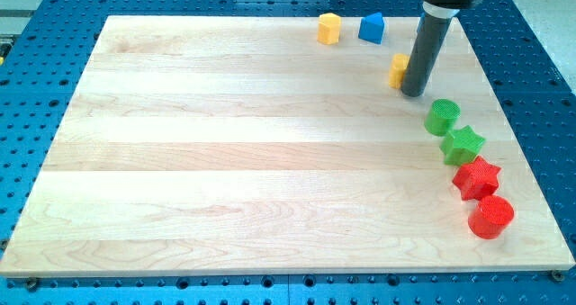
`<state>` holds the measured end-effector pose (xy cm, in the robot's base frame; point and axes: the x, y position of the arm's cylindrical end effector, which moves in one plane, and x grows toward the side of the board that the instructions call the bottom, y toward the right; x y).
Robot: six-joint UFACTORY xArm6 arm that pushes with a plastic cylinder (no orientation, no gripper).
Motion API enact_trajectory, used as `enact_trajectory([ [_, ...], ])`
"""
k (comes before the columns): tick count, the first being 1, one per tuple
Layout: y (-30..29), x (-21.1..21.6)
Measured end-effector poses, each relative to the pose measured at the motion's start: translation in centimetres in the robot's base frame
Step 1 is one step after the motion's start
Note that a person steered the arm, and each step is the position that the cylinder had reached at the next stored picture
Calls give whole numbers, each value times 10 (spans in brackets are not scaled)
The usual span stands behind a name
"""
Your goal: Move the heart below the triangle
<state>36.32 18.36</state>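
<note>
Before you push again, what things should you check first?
1. Tip down on the board: ok. My tip stands on the wood.
2. Tip beside the block to push: ok. The yellow block is just to the view's left of the rod, partly hidden; whether they touch, cannot tell.
3. Block is the heart: cannot tell, too much is hidden.
4. Goal reached: not ok. The yellow block is lower than the blue block but off to the view's right of it.
5. Way to the view's left free: ok, no block lies there.
6. Green round block safe: ok, it lies apart, lower right of my tip.
</note>
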Motion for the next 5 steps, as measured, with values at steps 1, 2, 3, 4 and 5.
enact_trajectory([
  [1, 9, 3],
  [2, 13, 4],
  [3, -6, 0],
  [4, -7, -19],
  [5, -23, -29],
])
